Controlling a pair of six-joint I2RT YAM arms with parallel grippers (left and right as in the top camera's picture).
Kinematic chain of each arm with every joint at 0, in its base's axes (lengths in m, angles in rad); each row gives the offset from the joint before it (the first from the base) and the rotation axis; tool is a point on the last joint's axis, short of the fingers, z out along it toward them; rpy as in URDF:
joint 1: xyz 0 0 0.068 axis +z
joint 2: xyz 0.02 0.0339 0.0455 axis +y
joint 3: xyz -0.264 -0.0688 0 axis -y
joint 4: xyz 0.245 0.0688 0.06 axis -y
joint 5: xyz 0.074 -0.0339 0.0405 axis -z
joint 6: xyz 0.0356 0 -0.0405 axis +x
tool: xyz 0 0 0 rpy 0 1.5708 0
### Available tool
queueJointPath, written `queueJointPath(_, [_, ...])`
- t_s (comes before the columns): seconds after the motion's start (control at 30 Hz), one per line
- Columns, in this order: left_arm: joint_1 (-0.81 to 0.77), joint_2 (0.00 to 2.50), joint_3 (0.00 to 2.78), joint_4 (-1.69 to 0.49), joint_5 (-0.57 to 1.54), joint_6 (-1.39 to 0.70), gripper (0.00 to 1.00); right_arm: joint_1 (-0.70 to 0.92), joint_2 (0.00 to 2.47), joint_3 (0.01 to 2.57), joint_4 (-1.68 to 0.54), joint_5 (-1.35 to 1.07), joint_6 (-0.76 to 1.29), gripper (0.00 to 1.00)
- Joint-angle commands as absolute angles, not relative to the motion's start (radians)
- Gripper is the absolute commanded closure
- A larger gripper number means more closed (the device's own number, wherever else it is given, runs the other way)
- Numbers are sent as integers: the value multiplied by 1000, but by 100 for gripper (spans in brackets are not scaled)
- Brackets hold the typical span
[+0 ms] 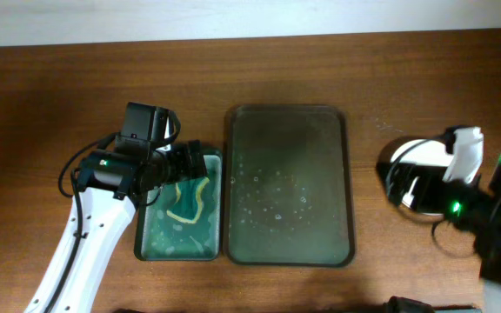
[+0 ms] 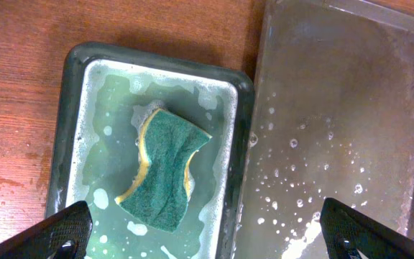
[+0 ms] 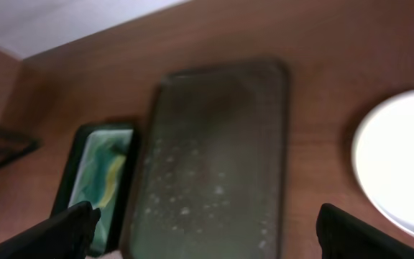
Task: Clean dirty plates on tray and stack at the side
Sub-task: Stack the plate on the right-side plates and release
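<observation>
**Tray bare, plate at the right edge**

The tray (image 1: 287, 187) sits mid-frame in the overhead view. It holds only droplets and foam, with no plate on it. The one plate (image 3: 401, 155) I can see lies on the desk (image 1: 76, 78) at the right of the frame, well apart from the tray. I cannot tell whether more plates are stacked under it.

The right fingers (image 3: 63, 226) are spread wide and hold nothing. In the blurred wrist view the plate lies to their right and the tray straight ahead. The right arm is much the nearer one to the plate.

The left fingers (image 2: 56, 234) are also wide and empty. They hang above the tub (image 2: 74, 144), which touches the tray's left side. The sponge (image 2: 165, 169) lies in the suds, above and between the two tips. Its long axis runs up and down the frame, across the line that joins the fingers, so closing would pinch its narrow width.

With the tray bare, the washing looks finished or nearly so.
</observation>
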State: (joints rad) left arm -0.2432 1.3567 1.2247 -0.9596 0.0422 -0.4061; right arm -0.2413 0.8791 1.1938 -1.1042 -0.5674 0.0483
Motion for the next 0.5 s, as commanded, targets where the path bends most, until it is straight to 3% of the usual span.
queueJointPath(0.0, [-239,1353,1229,-959,49,-403,1,-107,741,1195,-1109,-580,34,2])
queueJointPath(0.13, [-239,1353,1229,-959,49,-403,1,-81,641,1195,-1104,-469,33,2])
queueJointPath(0.23, [-239,1353,1229,-959,49,-403,1,-66,626,1175,-1031,-361,-101,2])
queueJointPath(0.37, [-239,1353,1229,-959,49,-403,1,14,503,960,-842,-202,-168,2])
queueJointPath(0.47, [-239,1353,1229,-959,49,-403,1,59,272,661,-715,-193,-168,2])
